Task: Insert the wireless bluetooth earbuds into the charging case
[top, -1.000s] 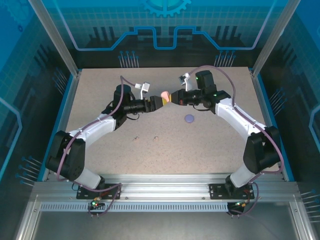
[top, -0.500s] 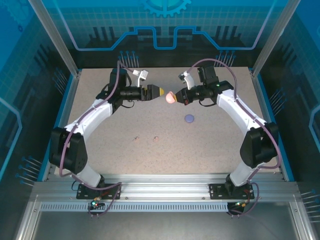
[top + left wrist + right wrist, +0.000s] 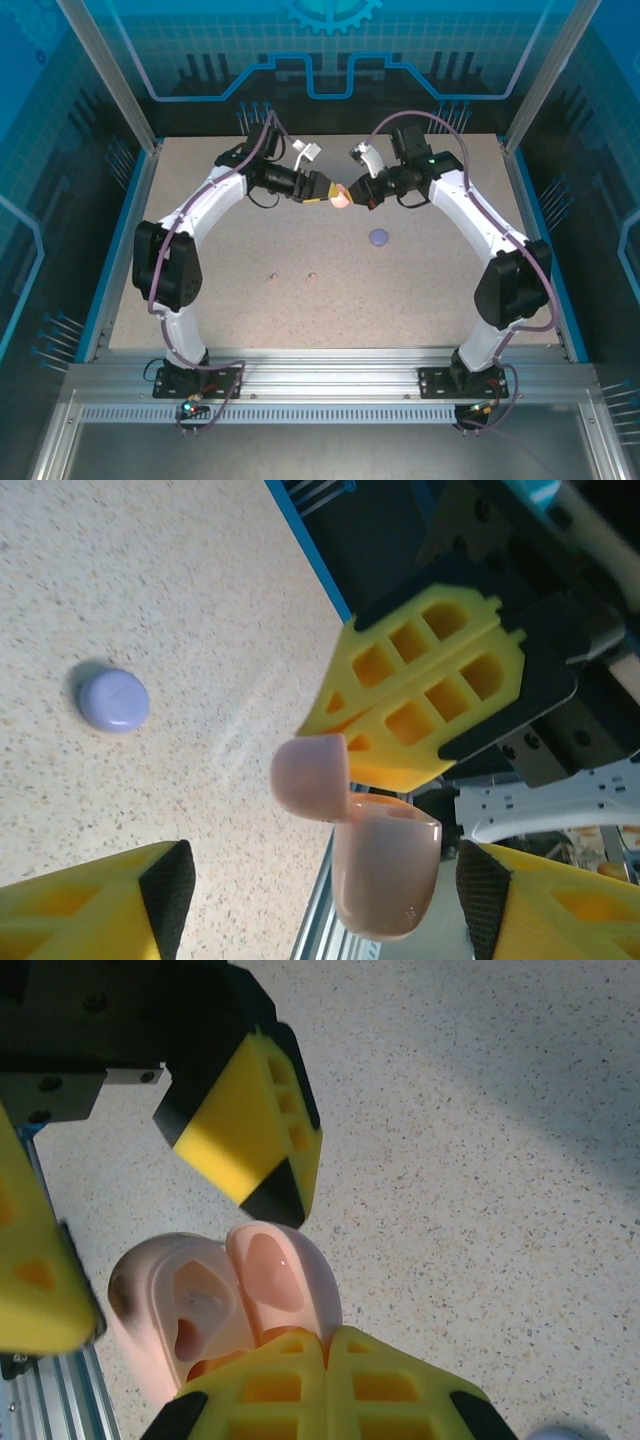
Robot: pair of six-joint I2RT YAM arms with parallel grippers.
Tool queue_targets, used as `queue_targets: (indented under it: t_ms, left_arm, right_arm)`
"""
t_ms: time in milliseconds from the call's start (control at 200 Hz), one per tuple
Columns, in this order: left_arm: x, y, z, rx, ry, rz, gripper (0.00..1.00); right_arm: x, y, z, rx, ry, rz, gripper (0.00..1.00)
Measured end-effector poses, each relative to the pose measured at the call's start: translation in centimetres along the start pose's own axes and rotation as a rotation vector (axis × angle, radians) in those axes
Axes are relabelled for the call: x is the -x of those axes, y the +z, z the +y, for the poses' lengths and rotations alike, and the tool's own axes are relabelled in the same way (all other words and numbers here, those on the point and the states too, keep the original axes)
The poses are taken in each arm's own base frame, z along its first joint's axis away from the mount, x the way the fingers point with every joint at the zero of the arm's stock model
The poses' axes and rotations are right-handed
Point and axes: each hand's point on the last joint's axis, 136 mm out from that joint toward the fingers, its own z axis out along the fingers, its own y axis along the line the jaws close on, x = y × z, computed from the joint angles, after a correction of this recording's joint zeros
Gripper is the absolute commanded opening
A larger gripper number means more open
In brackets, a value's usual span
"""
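A pink charging case (image 3: 341, 197) hangs above the table at the back middle, its lid (image 3: 310, 775) swung open from the body (image 3: 385, 875). My right gripper (image 3: 358, 193) is shut on the case from the right, with its fingers (image 3: 330, 1345) pinched at the hinge side below the open lid (image 3: 270, 1270). My left gripper (image 3: 325, 190) faces it from the left. Its jaws stand open on either side of the case body, with a gap on each side. Two tiny earbuds (image 3: 271, 277) (image 3: 312, 276) lie on the table nearer the front.
A closed pale purple case (image 3: 378, 237) lies on the table right of centre, also seen from the left wrist (image 3: 113, 699). A blue rim (image 3: 130, 215) borders the speckled table, with frame posts at the back corners.
My left gripper drew back to the left, then came in again around the pink case with narrower jaws. The right gripper kept the case almost in place.
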Motion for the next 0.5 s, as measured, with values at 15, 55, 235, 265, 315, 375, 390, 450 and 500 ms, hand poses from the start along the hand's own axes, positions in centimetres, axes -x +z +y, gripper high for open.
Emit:
queue_targets:
  t_ms: [15,55,235,265,315,375,390,450,500]
  left_arm:
    - [-0.1,0.1,-0.1,-0.003,0.000,0.005,0.70]
    - [-0.4,0.3,-0.2,-0.010,0.000,0.016,0.69]
    - [-1.0,1.0,-0.8,-0.028,0.001,0.041,0.63]
    - [-1.0,1.1,-0.8,-0.029,0.002,0.041,0.63]
    - [-1.1,1.1,-0.8,-0.029,0.000,0.043,0.60]
    - [-1.3,1.2,-0.6,-0.031,-0.007,0.046,0.56]
    - [-1.3,1.2,-0.6,-0.031,-0.007,0.047,0.55]
    - [-1.4,1.2,-0.5,-0.031,-0.011,0.049,0.50]
    - [-1.5,1.2,-0.5,-0.033,-0.015,0.050,0.50]
  right_arm:
    - [0.0,0.0,0.0,0.000,-0.002,0.002,0.00]
    - [-0.1,0.2,-0.1,0.000,-0.005,0.007,0.00]
    - [-0.6,0.6,-0.3,-0.001,0.002,0.029,0.00]
    - [-0.7,0.6,-0.4,-0.003,0.003,0.030,0.00]
    - [-0.7,0.7,-0.4,-0.003,0.002,0.033,0.00]
    - [-0.7,0.7,-0.5,-0.006,0.001,0.033,0.00]
    - [-0.7,0.7,-0.5,-0.006,0.001,0.033,0.00]
    - [-0.7,0.7,-0.5,-0.009,0.001,0.034,0.00]
    - [-0.7,0.7,-0.5,-0.009,0.001,0.034,0.00]
